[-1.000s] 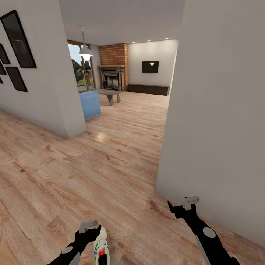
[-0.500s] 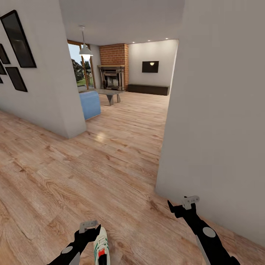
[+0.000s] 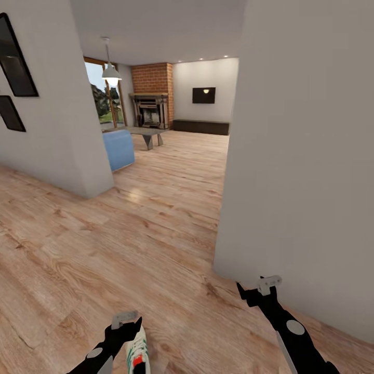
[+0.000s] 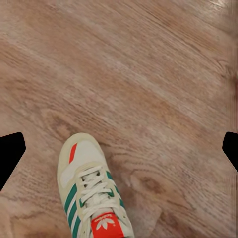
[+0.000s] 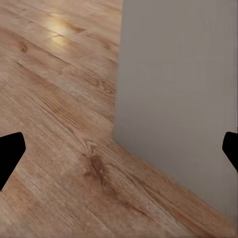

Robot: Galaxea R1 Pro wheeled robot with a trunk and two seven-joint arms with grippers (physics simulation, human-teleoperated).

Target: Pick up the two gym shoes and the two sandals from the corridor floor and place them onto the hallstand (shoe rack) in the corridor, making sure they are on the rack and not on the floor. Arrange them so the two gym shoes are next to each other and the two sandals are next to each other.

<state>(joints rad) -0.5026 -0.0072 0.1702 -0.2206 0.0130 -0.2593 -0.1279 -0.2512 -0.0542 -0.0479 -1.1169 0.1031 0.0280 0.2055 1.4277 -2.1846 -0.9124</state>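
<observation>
Gym shoe, head view: one white sneaker (image 3: 136, 352) with green stripes and a red-orange label lies on the corridor floor (image 3: 130, 249) at the lower edge of the picture, just beside the left gripper (image 3: 124, 323), on its inner side.
Left gripper, head view: black arm with a grey bracket at its tip; from here I cannot tell how the jaws stand.
Right gripper, head view: the right gripper (image 3: 259, 290) hangs over bare planks close to the foot of a grey-white wall (image 3: 306, 171), well apart from the shoe.
Room, head view: light brown wood-grain planks run on into a living room with a brick fireplace (image 3: 151, 101), a blue sofa (image 3: 118, 149), a hanging lamp (image 3: 111, 70) and a dark wall screen (image 3: 203, 95); black picture frames (image 3: 14, 78) hang on the wall to the left.
Gym shoe, left wrist view: the sneaker (image 4: 91, 191) lies flat on the floor, toe pointing away from the camera, laces and red-orange tongue label showing; it sits between the two dark fingertips (image 4: 10, 156) at the picture's edges, nearer to this one, touching neither.
Left jaws, left wrist view: spread wide, holding nothing.
Right jaws, right wrist view: fingertips (image 5: 10, 156) stand far apart, empty.
Surface, right wrist view: wood planks (image 5: 59, 148) meeting the wall's corner (image 5: 178, 94).
</observation>
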